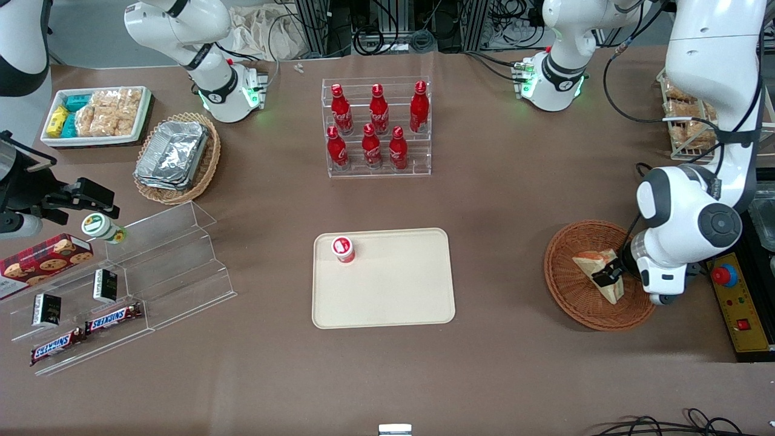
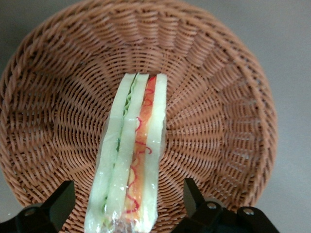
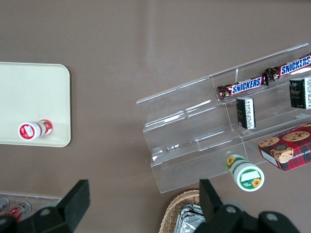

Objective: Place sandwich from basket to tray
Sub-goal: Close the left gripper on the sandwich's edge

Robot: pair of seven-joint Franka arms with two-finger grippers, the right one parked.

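A: How should the grasp be made?
B: The gripper [image 2: 129,204] is held low over the basket [image 2: 53,121], fingers [image 2: 60,201] spread wide either side of the sandwich [image 2: 133,150] lying in the basket. It should be squeezed gently across the bread faces.
A: What is added by the front view?
B: The tray [image 1: 393,290], well apart from the basket [image 1: 569,290], with a small red-capped bottle [image 1: 342,249] on it.

Robot lab: cable racks [image 1: 387,24], staged snack table [image 1: 272,200].
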